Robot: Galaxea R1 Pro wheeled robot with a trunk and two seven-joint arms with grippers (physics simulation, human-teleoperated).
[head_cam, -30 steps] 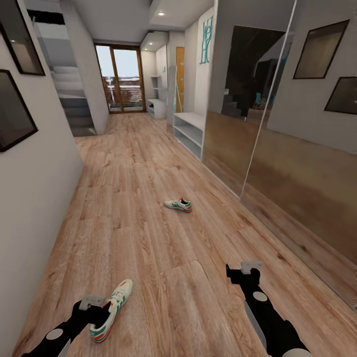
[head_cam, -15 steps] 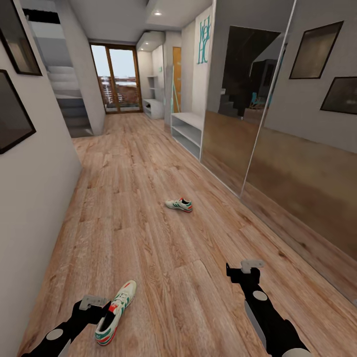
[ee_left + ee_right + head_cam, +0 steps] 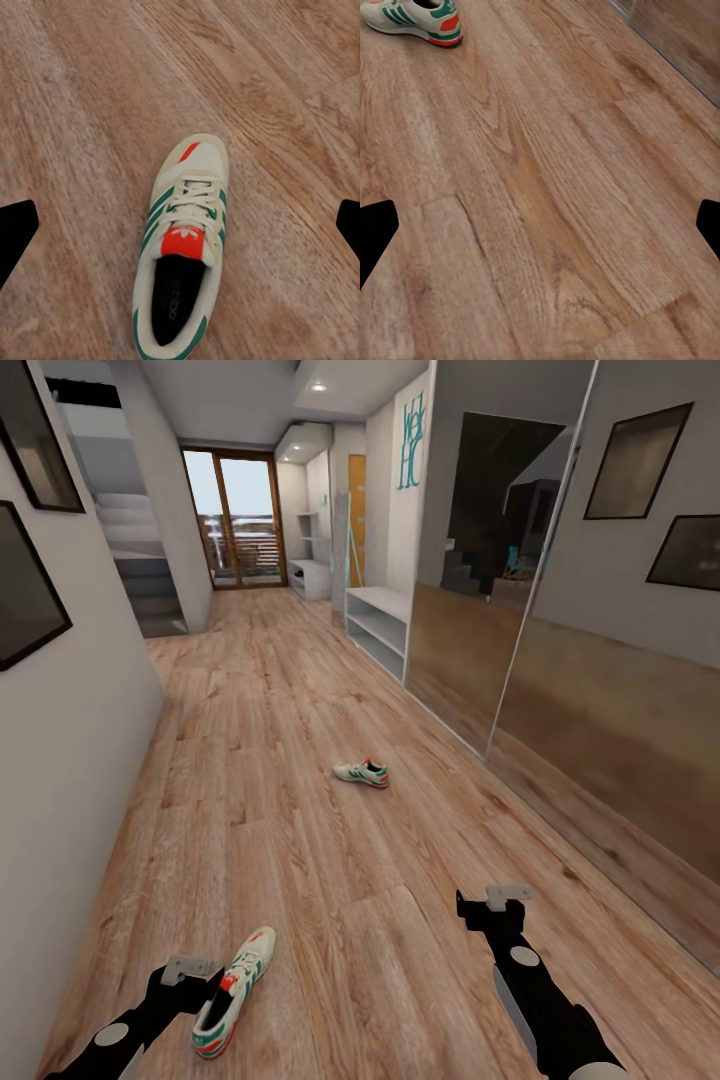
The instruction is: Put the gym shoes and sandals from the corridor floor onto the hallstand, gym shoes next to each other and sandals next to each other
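- Left gripper (image 3: 180, 225), fingers spread wide, holds nothing above one sneaker (image 3: 232, 992) on the floor (image 3: 300, 840).
- Right gripper (image 3: 540, 225) gapes empty.
- Second sneaker (image 3: 360, 773) lies farther ahead.
- Shoe rack (image 3: 380, 622) stands against the right wall.

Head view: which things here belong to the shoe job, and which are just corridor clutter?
Job:
- near gym shoe, on the corridor floor beside the left gripper
- far gym shoe, mid-corridor
- hallstand, along the right wall
- right gripper, empty

Not the job:
- mirrored wardrobe doors
- wall pictures
- staircase
- glazed door
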